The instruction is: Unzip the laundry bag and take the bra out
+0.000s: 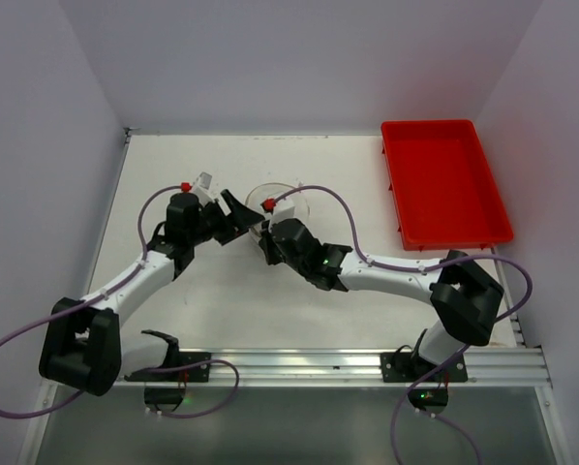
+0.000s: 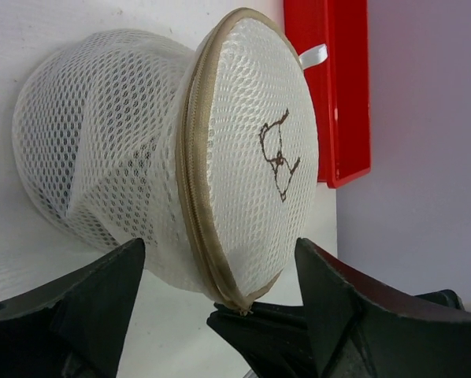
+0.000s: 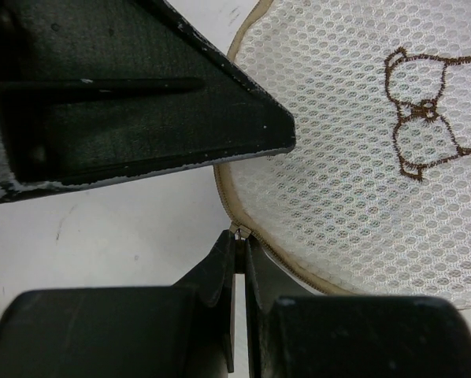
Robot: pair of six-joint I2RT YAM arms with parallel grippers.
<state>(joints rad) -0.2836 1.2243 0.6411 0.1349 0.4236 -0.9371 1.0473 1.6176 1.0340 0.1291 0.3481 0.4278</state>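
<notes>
Top view: my left jaws are spread, my right jaws pressed together, and the two sets meet tip to tip mid-surface. The laundry bag sits just past my right jaws, half hidden under that wrist. The red tray is well off to the right of both sets.

Left wrist view: my left jaws are wide apart, with fingers low on either side of the frame. The laundry bag lies on its side on the surface, just ahead of the tips and in line with the gap, not gripped by my left jaws. Its round lid faces right, with a dark print on it and a tan zipper running round the rim. My right jaws poke in between my left fingers, touching the low end of the zipper at the zipper pull. The red tray is beyond the bag, and a white ribbon loop shows at the lid's far edge.

Right wrist view: my right jaws are pressed together, pinching the zipper pull at their tips. The lid and print are ahead and right of them, and the zipper curves away from the pull. One left finger is ahead and left, just beside the lid rim
</notes>
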